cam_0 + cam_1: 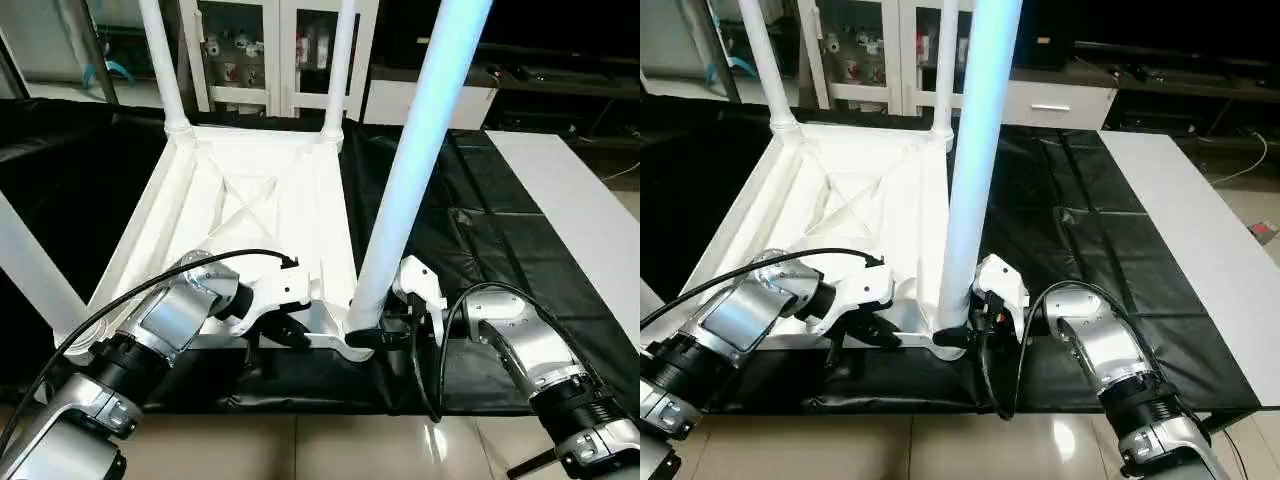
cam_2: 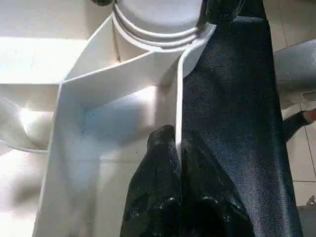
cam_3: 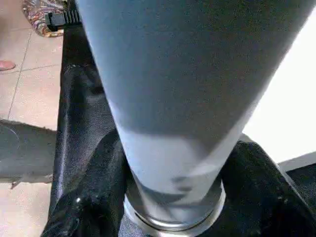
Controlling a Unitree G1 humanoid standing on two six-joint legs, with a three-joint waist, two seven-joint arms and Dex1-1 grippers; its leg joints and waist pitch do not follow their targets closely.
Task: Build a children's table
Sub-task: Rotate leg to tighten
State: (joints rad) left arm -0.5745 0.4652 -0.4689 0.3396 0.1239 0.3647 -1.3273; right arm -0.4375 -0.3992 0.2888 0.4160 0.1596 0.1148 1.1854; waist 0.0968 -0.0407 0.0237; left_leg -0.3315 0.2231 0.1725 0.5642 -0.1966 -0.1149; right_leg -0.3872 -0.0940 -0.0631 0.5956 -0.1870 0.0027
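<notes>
silver forearms (image 1: 175, 315), black cables (image 1: 440, 340), black fingers (image 2: 163, 197)

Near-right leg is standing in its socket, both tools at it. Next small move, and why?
Probably close the right tool on the base of the near leg and give it a tightening turn. Its fingers straddle the tube just above the socket, and the left tool pinches the tabletop rim, bracing it.
</notes>
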